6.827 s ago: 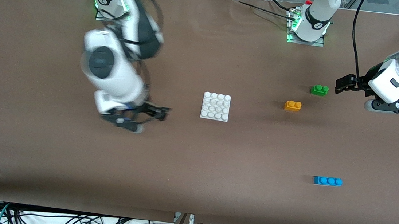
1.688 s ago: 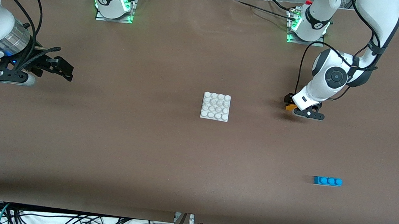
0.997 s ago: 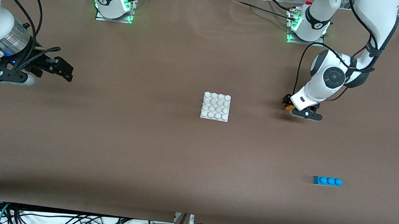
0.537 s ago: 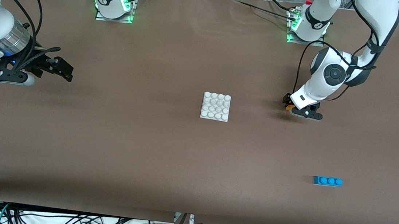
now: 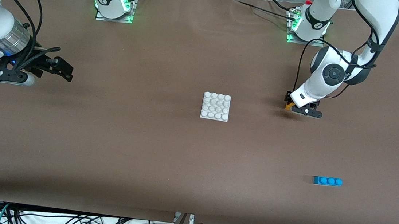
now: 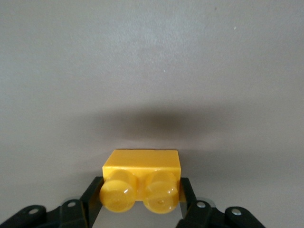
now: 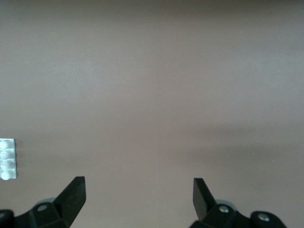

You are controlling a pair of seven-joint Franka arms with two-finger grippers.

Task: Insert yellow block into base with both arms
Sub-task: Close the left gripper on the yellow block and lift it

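The yellow block (image 5: 288, 106) is a small two-stud brick toward the left arm's end of the table, and my left gripper (image 5: 290, 104) is shut on it. In the left wrist view the yellow block (image 6: 141, 176) sits between the two black fingers (image 6: 91, 194), which press its short ends. Whether it rests on the table or hangs just above it I cannot tell. The white studded base (image 5: 215, 106) lies at the table's middle, apart from both grippers; its edge shows as the base (image 7: 8, 159) in the right wrist view. My right gripper (image 5: 65, 70) waits open and holds nothing toward the right arm's end, its fingertips (image 7: 74, 189) wide apart.
A blue three-stud brick (image 5: 327, 181) lies nearer to the front camera than the yellow block, toward the left arm's end. Brown table cloth (image 5: 137, 150) spreads around the base.
My left gripper's fingers have closed onto the yellow block and the left wrist has moved well down. The right arm has risen and moved aside.
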